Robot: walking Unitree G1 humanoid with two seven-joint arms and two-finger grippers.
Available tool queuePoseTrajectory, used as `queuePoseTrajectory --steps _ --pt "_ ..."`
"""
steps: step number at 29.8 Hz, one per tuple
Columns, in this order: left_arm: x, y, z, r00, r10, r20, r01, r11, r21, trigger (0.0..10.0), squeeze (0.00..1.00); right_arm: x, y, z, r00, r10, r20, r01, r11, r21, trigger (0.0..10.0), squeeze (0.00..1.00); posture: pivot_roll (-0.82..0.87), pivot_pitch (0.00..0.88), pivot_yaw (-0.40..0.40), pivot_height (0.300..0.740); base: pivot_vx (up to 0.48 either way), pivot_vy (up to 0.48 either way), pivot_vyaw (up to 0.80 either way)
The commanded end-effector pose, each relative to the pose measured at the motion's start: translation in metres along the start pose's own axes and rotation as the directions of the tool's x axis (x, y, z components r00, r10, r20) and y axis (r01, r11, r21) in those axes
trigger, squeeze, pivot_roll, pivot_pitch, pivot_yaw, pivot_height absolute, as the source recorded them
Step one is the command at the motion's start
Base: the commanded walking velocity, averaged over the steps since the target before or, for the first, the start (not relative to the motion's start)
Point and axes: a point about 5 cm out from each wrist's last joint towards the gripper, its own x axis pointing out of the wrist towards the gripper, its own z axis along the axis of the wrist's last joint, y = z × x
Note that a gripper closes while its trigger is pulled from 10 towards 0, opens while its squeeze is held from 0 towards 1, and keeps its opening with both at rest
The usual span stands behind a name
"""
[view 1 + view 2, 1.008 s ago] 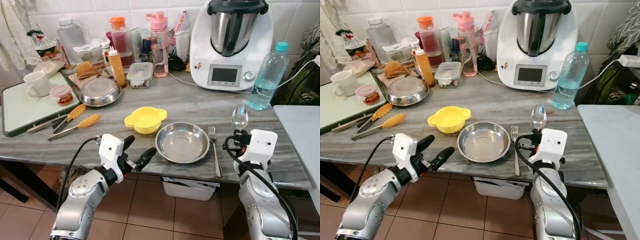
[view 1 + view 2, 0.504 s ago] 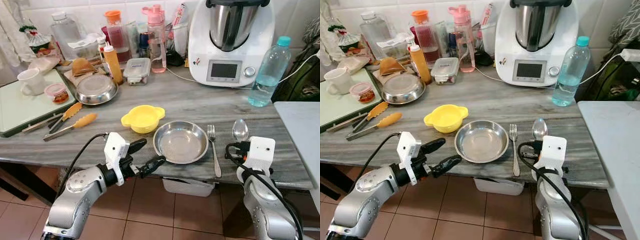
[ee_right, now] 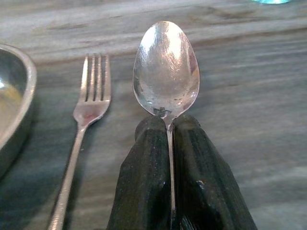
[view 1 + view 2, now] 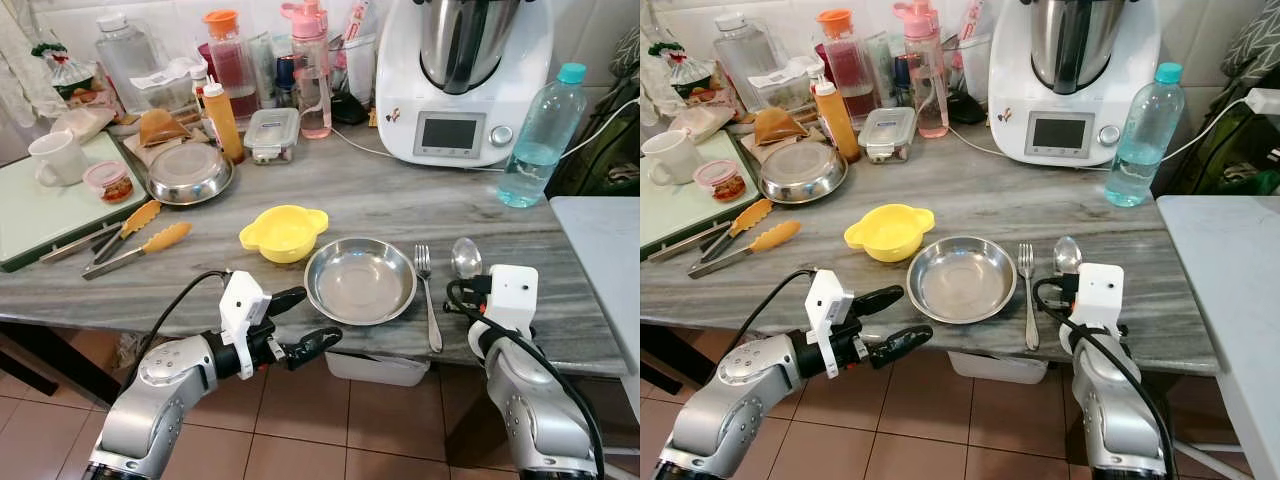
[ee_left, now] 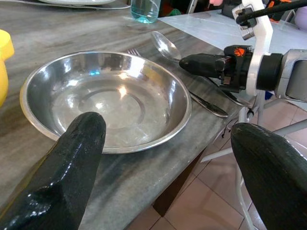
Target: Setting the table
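Note:
A round steel plate (image 4: 360, 281) lies near the counter's front edge, with a fork (image 4: 428, 300) just right of it. My right gripper (image 3: 169, 143) is shut on the handle of a spoon (image 4: 466, 257), whose bowl hangs low over the counter to the right of the fork. The spoon (image 3: 166, 68) points away from the fingers (image 3: 144, 182). Above the counter's edge, in front of the plate's left side, my left gripper (image 4: 308, 318) stands open and holds nothing. A yellow bowl (image 4: 284, 232) sits left of the plate.
A white food processor (image 4: 462, 80) and a water bottle (image 4: 540, 138) stand at the back right. Bottles, a lidded box (image 4: 272, 134) and a steel bowl (image 4: 188, 174) crowd the back left. Orange-tipped tongs (image 4: 130, 248) and a tray with a white mug (image 4: 58, 158) lie at the left. A white table (image 4: 608, 260) adjoins on the right.
My right gripper has lowered the spoon toward the counter beside the fork. My left gripper has slid right along the counter's edge. The camera has tilted a little.

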Motion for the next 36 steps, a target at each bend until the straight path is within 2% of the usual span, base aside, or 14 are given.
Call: queuePoseTrajectory --steps 1,9,20,28,36 --pt "0.002 -0.003 0.007 1.000 -0.007 0.009 0.007 1.000 0.027 10.0 0.00 0.003 0.006 -0.001 0.999 0.032 -0.014 -0.032 0.999 0.006 10.0 0.00 -0.11 0.054 0.096 0.740 0.000 0.000 0.00" --pt "0.002 -0.005 0.011 1.000 -0.007 0.010 0.007 0.999 0.034 10.0 0.00 0.010 0.016 -0.002 0.998 0.059 -0.025 -0.058 0.998 0.029 10.0 0.00 -0.10 0.055 0.095 0.740 0.000 0.000 0.00" --pt "0.000 -0.006 0.010 1.000 -0.004 0.001 0.004 1.000 0.027 10.0 0.00 0.011 0.007 -0.006 0.999 0.020 -0.039 -0.020 1.000 0.012 10.0 0.00 -0.10 0.057 0.098 0.740 0.000 0.000 0.00" --pt "0.002 -0.007 0.008 1.000 -0.001 -0.002 0.001 1.000 0.025 10.0 0.00 0.009 -0.009 -0.006 0.999 -0.022 -0.040 0.022 1.000 0.007 10.0 0.00 -0.11 0.058 0.101 0.740 0.000 0.000 0.00" --pt "0.003 -0.007 0.007 1.000 -0.004 -0.007 0.004 1.000 0.024 10.0 0.00 0.010 -0.006 -0.006 0.999 -0.003 -0.044 0.003 1.000 0.010 10.0 0.00 -0.10 0.057 0.101 0.740 0.000 0.000 0.00"
